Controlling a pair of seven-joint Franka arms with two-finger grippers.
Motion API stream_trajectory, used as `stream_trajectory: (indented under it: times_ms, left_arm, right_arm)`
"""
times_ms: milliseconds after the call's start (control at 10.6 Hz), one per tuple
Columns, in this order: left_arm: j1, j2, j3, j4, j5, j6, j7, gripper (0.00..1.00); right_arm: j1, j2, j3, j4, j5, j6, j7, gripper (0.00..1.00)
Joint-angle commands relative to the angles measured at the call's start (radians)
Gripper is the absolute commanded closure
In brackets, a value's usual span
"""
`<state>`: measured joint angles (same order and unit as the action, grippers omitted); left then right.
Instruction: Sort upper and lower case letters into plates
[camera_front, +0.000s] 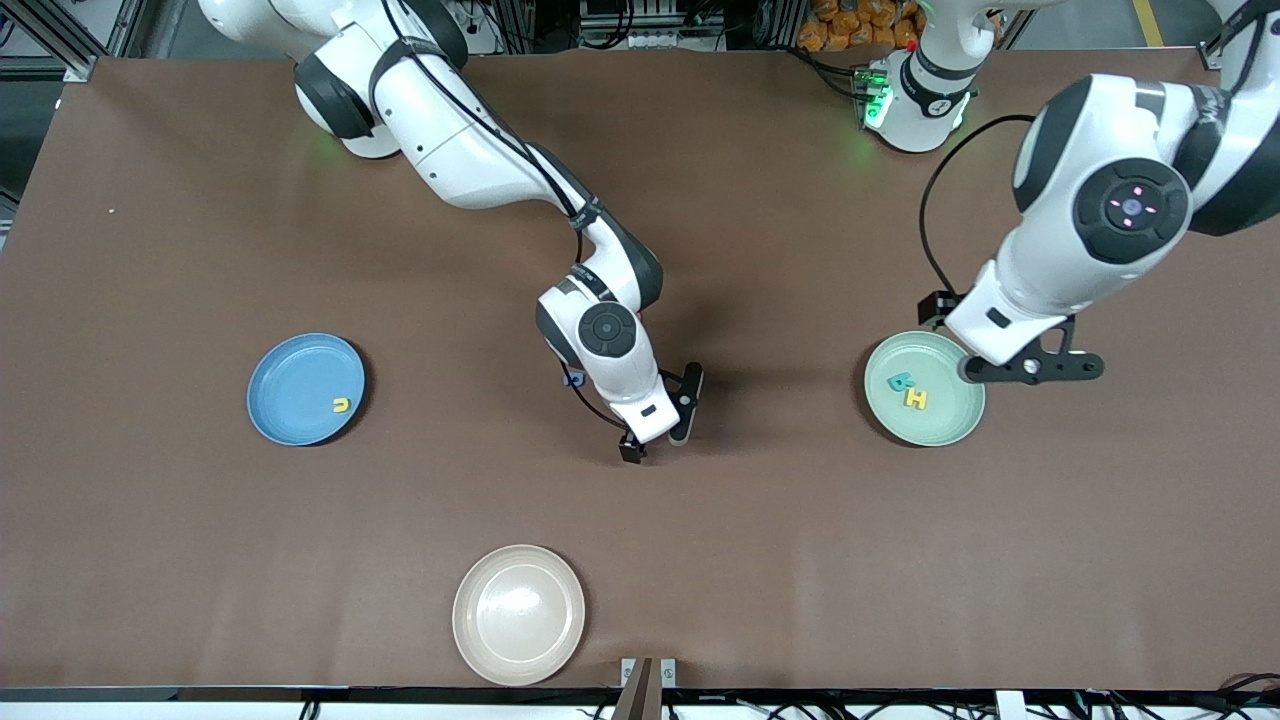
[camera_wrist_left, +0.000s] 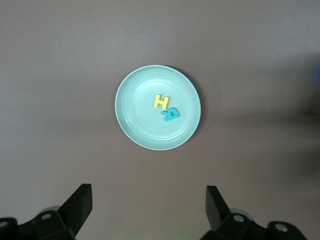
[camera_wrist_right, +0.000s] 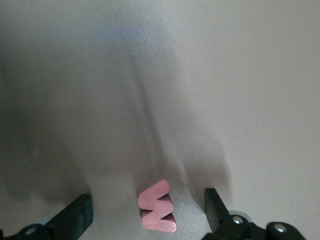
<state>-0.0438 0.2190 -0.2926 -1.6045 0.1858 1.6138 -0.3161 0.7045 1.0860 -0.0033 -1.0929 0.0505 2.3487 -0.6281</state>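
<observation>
Pink letter W on table between spread fingers of right gripper; left gripper wide, above mint plate.

Wide brown table, cluttered equipment along its edge

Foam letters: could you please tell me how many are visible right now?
4, perhaps more hidden: yellow letter in the blue plate; yellow H and teal letter in the mint plate; pink letter between the right gripper's open fingers.
</observation>
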Motion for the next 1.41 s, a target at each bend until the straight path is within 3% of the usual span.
stream_trajectory:
  times_ms: [0, 188, 1221, 1315]
  left_arm:
    - [-0.010, -0.033, 0.006, -0.003, -0.025, -0.018, 0.006, 0.00]
    - [-0.018, -0.038, 0.004, -0.003, -0.029, -0.018, 0.006, 0.00]
    - [-0.050, -0.044, -0.003, -0.002, -0.088, -0.017, -0.003, 0.00]
    - [-0.050, -0.044, -0.003, 0.000, -0.088, -0.017, -0.003, 0.00]
  right_arm:
    - [-0.003, 0.035, 0.005, 0.039, 0.043, 0.006, 0.011, 0.00]
    - [-0.017, 0.032, 0.034, 0.039, 0.043, -0.002, 0.011, 0.00]
    - [-0.037, 0.023, 0.036, 0.042, 0.043, -0.035, 0.007, 0.00]
    - [-0.034, 0.023, 0.036, 0.042, 0.043, -0.035, 0.005, 0.76]
